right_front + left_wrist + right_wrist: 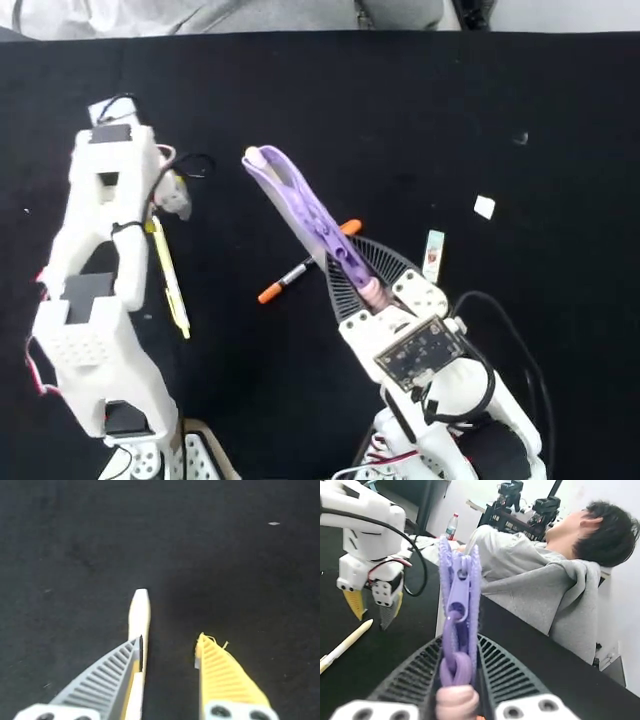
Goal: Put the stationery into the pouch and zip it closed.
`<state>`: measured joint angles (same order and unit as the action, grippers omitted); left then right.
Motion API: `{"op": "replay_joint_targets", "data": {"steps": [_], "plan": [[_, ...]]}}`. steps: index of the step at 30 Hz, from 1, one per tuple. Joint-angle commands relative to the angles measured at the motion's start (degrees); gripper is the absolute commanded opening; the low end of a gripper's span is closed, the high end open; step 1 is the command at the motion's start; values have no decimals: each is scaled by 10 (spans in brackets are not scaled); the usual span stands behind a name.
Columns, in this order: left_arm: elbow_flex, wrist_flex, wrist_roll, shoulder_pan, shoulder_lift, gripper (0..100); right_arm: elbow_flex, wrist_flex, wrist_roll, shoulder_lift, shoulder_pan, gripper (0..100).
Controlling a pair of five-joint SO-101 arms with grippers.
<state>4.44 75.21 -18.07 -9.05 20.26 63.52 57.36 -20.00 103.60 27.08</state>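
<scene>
Loading step, no pen picked up yet. Left end effector (170,640) is hanging with fingers apart over the bench (75,540). The yellow pen (139,610) is lying below it, in line with the grey finger rather than the gap. Next move, as I judge it, calls for shifting sideways to centre the pen, lowering, then pinching. Farther off, right end effector (460,640) is clamping the purple pouch (459,595), raised and edge-on; zip state unclear. Left wrist view is giving the pen-to-finger offset, while high view is adding an orange marker (300,270) lying beneath the pouch.
</scene>
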Motion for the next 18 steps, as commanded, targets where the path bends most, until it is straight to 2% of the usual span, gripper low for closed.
{"op": "replay_joint_targets", "data": {"steps": [1,8,18], "plan": [[3,-24,3,9,9,184,-8,4,4,56,4,11],[-1,-25,5,-3,19,112,-8,4,4,56,4,11],[18,12,5,-50,4,170,-7,10,4,56,4,11]]}}
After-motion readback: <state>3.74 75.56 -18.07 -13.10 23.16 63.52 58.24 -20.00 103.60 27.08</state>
